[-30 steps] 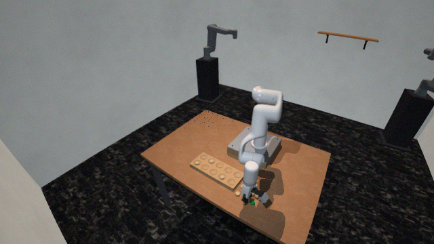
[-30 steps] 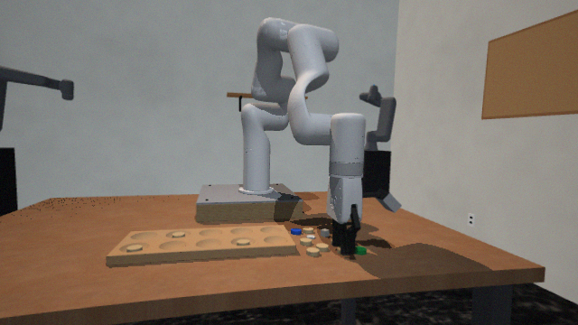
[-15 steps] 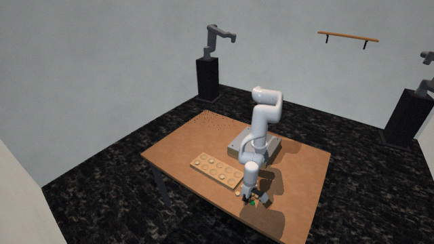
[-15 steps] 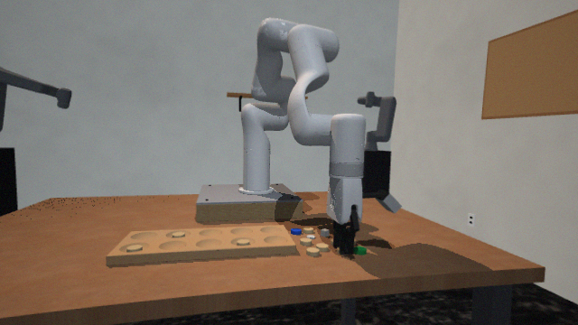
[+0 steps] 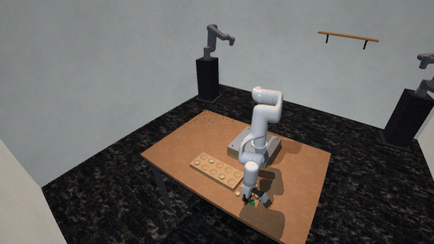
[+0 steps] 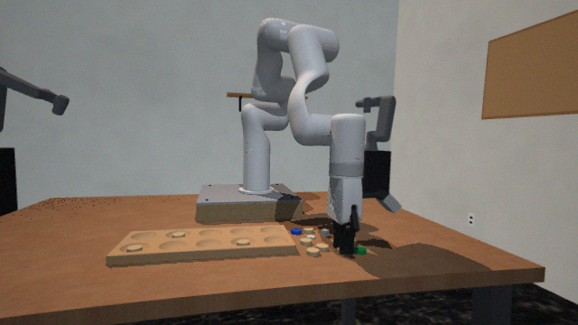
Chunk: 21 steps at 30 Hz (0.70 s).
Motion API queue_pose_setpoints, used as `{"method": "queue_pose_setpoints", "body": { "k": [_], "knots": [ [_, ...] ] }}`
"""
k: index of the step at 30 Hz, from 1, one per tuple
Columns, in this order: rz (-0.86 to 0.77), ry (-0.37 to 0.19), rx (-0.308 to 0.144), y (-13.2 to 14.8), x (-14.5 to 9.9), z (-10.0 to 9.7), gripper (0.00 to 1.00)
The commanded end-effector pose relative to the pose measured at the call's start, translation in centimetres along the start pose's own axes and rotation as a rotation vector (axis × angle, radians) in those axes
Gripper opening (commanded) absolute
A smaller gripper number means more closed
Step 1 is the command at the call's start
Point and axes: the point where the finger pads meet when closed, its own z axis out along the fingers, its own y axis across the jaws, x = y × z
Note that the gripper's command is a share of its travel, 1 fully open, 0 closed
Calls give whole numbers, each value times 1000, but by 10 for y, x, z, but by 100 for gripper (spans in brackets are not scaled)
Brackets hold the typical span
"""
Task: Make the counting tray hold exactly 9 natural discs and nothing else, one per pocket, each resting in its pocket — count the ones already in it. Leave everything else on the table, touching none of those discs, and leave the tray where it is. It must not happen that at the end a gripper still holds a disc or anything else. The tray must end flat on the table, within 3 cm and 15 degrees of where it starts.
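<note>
The wooden counting tray (image 6: 203,244) lies flat on the table, left of the gripper, and also shows in the top view (image 5: 217,169). Three natural discs sit in its pockets (image 6: 134,247) (image 6: 178,234) (image 6: 243,242); the other pockets look empty. My gripper (image 6: 345,244) (image 5: 247,199) is down at the table top, right of the tray, shut on a natural disc that the black fingers mostly hide. Loose natural discs (image 6: 312,252) (image 6: 322,246) (image 6: 306,241) lie just left of the fingers. A green disc (image 6: 359,249) (image 5: 252,202) lies right beside the fingers.
A blue disc (image 6: 296,231), a grey disc (image 6: 324,232) and a small white disc (image 6: 311,236) lie among the loose discs by the tray's right end. The arm's grey base block (image 6: 244,208) stands behind the tray. The table's front edge is near.
</note>
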Motion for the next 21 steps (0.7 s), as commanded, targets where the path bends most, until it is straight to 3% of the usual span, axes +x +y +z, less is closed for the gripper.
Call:
{"method": "queue_pose_setpoints", "body": {
  "k": [1,14,16,18,20,21],
  "knots": [
    [0,1,-3,1,0,-1,0],
    [0,1,-3,1,0,-2,0],
    [0,1,-3,2,1,-12,0],
    [0,1,-3,2,1,-36,0],
    [0,1,-3,2,1,-36,0],
    [0,1,-3,1,0,-51,0]
  ]
}}
